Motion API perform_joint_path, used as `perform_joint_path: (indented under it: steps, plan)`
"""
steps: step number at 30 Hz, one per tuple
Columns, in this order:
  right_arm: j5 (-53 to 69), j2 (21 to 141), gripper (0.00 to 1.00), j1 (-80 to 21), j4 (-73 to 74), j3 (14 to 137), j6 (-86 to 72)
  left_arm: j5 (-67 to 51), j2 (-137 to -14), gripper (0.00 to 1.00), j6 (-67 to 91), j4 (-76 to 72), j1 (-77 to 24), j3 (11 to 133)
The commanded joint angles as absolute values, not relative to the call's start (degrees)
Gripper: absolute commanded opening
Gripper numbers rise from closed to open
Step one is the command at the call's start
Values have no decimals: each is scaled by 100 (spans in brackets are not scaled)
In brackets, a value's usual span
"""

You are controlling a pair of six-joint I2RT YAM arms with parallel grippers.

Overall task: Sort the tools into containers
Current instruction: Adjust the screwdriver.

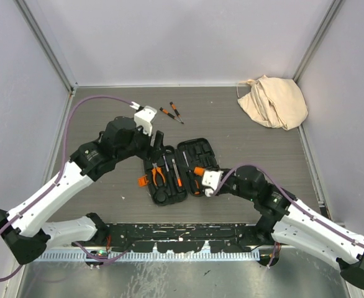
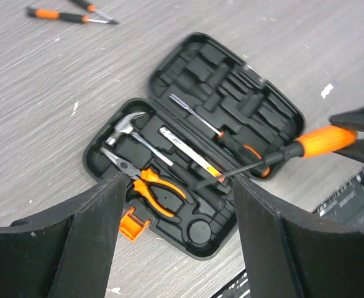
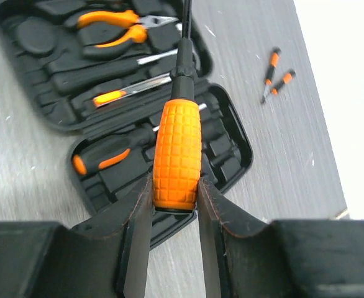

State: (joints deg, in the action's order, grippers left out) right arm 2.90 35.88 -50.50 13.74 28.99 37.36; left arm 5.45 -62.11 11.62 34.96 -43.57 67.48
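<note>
Table [image 1: 244,124], grey, under everything. Beige cloth bag [image 1: 273,101] in the far right corner. Black tool case [image 1: 197,152] in the middle of the table, wide open and flat. Left gripper [image 2: 179,183] above the case, fingers far apart, nothing in them. Right gripper [image 3: 174,183] squeezed tight on a big screwdriver [image 3: 177,155] by its orange handle, tip over the case. Hammer [image 2: 129,123] and pliers [image 2: 160,189] in their slots in the case's left half. Two little screwdrivers [image 1: 171,112] on the table behind the case.
</note>
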Motion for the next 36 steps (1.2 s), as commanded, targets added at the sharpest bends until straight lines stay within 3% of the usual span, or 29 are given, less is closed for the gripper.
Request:
perform_joint_path:
  steps: [1,7,20,24,26,28,34,36]
  plan:
    - [1676,3446,0,-5054,1888,3376,5653,-1072,-6415,70,242,3904,-4338,7221]
    - [1864,3658,0,-5054,1927,3662,6485,-2129,-6653,71,203,4066,-4438,7258]
    - [2105,3927,0,-5054,2305,4396,7389,-2425,-6743,71,106,4247,-5149,6935]
    - [2280,3883,0,-5054,2332,4508,7405,-2570,-6727,67,114,4231,-5230,6848]
    - [2323,3900,0,-5054,2350,4545,7400,-2620,-6769,61,129,4232,-5270,6840]
    - [2332,3926,0,-5054,2352,4542,7402,-2661,-6829,49,139,4244,-5289,6871]
    - [2304,3937,1,-5054,2355,4541,7374,-2646,-6943,3,198,4274,-5304,6981]
    - [2286,3945,4,-5054,2376,4560,7349,-2646,-6916,0,202,4246,-5300,6957]
